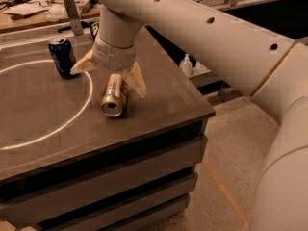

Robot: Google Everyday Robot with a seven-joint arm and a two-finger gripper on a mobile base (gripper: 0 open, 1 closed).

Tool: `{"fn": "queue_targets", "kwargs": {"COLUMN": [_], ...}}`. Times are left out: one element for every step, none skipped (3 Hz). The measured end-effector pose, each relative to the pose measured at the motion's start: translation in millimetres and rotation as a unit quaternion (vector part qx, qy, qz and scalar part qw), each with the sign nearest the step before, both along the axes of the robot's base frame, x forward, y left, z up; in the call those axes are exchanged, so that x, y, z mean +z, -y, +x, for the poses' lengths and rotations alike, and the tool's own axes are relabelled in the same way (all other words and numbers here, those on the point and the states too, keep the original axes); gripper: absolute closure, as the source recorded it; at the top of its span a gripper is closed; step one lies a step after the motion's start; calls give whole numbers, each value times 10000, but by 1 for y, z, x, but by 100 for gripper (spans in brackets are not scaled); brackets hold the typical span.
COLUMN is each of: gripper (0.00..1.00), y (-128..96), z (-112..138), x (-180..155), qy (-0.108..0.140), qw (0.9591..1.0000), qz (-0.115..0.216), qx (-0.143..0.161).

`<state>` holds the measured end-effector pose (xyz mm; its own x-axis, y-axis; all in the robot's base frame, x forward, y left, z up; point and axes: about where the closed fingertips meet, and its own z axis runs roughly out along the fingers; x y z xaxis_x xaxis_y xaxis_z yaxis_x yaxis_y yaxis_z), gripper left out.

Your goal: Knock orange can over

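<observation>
The orange can (114,95) lies on its side on the dark table top (159,105), its silver top end facing the front edge. My gripper (111,76) is open just above and behind the can, one pale finger (83,64) spread out to the left and the other finger (136,79) to the right beside the can's far end. Neither finger closes on the can.
A dark blue can (61,57) stands upright at the left, on a white circle line (72,121) painted on the table. The table's right edge drops to a speckled floor (231,143). A cluttered bench (33,8) and small white bottles (186,64) lie behind.
</observation>
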<state>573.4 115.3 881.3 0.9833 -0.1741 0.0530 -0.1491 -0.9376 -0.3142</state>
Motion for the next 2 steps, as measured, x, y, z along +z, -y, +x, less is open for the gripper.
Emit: {"fn": "queue_targets", "kwargs": {"gripper": [0,0], "y": [1,2], "z": [-1,-1], "x": [2,7], "qy": [-6,28], "qw": [10000,9997], "qz": [48,165], "qx": [-67,-187]}}
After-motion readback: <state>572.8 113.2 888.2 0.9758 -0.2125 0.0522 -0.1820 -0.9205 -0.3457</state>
